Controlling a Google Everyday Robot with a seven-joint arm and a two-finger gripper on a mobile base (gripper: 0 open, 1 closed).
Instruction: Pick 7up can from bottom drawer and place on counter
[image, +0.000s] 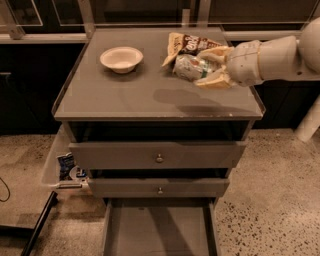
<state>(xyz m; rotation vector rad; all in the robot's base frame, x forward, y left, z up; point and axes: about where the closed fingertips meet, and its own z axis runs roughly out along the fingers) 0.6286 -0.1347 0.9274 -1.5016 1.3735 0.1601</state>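
Observation:
My gripper (202, 67) comes in from the right on a white arm and is shut on the 7up can (189, 67). The can is silver-white with green and lies on its side in the cream fingers (216, 81), held a little above the right part of the counter (145, 95). It casts a shadow on the grey top. The bottom drawer (159, 231) stands pulled open at the foot of the cabinet, and its flat grey floor is bare.
A brown and cream snack bag (187, 46) lies on the counter just behind the can. A cream bowl (121, 58) sits at the back left of the counter. The two upper knobbed drawers (159, 156) are slightly ajar. A clear bin (65, 167) with packets stands left of the cabinet.

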